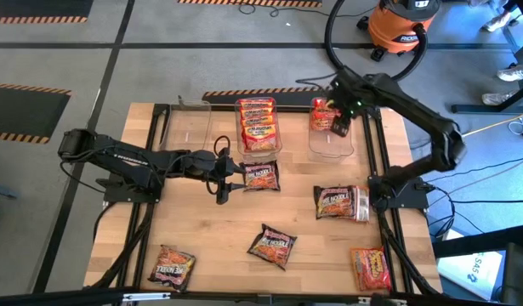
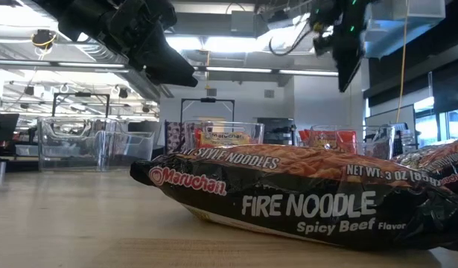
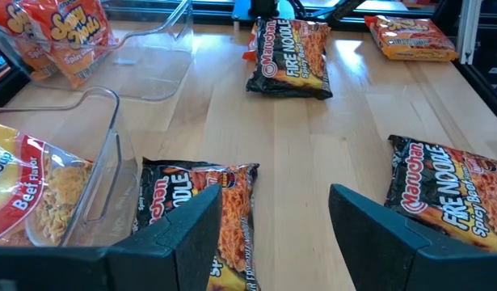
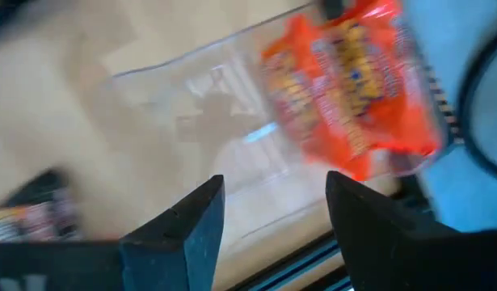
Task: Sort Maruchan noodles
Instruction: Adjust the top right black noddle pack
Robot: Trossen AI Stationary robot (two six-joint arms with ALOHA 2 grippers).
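Six loose pkts (image 1: 271, 246) on table; 3 tubs (image 1: 186, 127) at 12 o'clock. L gripper (image 1: 222, 192) agape, holding nil, beside a dark pkt; R gripper (image 1: 339, 127) agape, holding nil, over 1-o'clock tub.

Left gripper (image 1: 222, 194) hovers just beside a dark Fire Noodle packet (image 1: 262, 175); right gripper (image 1: 339, 127) over the right clear tub (image 1: 331, 146).
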